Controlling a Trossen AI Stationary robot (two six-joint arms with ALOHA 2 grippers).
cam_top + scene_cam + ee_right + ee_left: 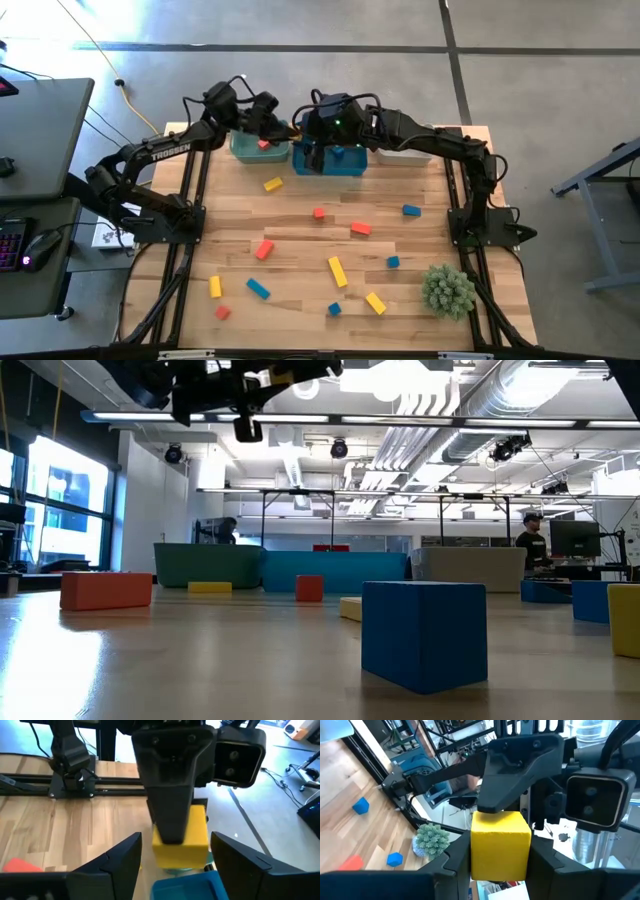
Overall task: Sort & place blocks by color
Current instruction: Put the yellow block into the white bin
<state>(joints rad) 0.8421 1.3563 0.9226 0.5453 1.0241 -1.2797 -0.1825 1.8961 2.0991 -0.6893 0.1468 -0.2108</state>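
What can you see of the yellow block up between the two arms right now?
The yellow block is a plain, solid-coloured oblong with smooth matte faces and crisp edges. It sits upright, lifted off the table at the far edge, above the bins. The left claw is shut on its sides, and one finger shows against its front face in the right wrist view. The right claw faces it with fingers spread, not touching.

Grey concrete floor (300, 25), black desk (40, 130), ceiling ducts (500, 400), bright windows (60, 500)
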